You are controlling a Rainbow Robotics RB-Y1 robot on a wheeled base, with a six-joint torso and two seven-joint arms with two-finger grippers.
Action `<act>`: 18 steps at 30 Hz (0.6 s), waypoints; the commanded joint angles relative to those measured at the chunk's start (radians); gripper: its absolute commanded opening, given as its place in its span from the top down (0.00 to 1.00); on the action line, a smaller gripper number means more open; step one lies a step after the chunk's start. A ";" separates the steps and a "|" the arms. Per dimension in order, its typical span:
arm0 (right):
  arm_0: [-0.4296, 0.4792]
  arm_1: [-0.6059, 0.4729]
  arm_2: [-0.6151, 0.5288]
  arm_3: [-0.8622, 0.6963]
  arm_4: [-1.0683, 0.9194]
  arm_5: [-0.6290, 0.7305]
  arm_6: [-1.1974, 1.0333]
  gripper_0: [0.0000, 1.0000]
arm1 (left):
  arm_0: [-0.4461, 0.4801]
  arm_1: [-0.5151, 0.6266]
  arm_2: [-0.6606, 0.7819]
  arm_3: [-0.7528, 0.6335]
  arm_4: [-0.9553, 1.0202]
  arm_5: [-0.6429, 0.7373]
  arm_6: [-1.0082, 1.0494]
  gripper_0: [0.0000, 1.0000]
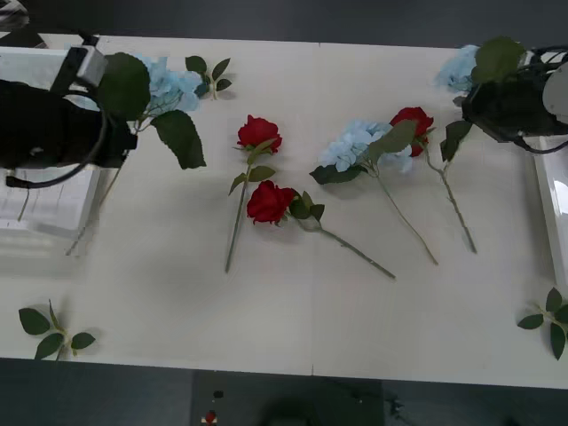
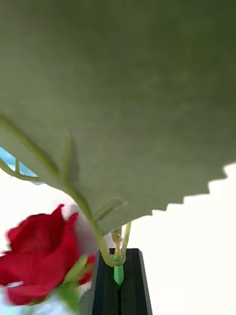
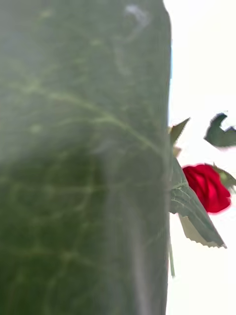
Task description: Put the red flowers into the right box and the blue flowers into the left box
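the central blue flower [image 1: 359, 142] is lying on the white desk [image 1: 293, 311], and everything else is being placed from it. touching its right side, a red rose [image 1: 414, 122] is lying with its stem running toward the near edge. to its left, two more red roses are resting on the desk: one [image 1: 258, 132] just farther back with a long stem, one [image 1: 269, 202] nearer the front edge with its stem pointing right.

far to the left of the central blue flower, the left claw [image 1: 120, 120] is hanging over the desk's left end with another blue flower [image 1: 169, 84] at it, big green leaves spreading around it; in the left wrist view a broad leaf [image 3: 83, 157] is covering the fingers, so whether that claw is closed cannot be told. under that arm the left box [image 1: 49, 209] is sitting, white and ribbed.

to the right of the central blue flower, the right claw [image 2: 118, 290] is pinching a thin green stem between its black fingers [image 2: 104, 290], narrow and closed on a third blue flower [image 1: 460, 67] whose large leaf is hanging over the camera. in the front view this claw [image 1: 475, 102] is sitting near the far right. the right box [image 1: 552, 204] is showing as a thin white edge beyond it.

leaf sprigs [image 1: 53, 330] are lying near the front corners.
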State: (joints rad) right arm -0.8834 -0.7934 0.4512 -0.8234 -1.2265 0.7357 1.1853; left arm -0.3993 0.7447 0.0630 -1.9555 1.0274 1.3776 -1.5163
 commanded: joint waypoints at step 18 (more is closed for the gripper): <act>0.396 -0.214 -0.261 -0.496 -0.396 -0.002 0.514 1.00 | -0.072 -0.192 0.054 0.618 0.813 0.037 -1.189 1.00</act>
State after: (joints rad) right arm -0.5068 -0.9793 0.2303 -1.2552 -1.6045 0.7386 1.6487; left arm -0.4338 0.5736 0.1397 -1.2933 1.7977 1.4376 -2.7074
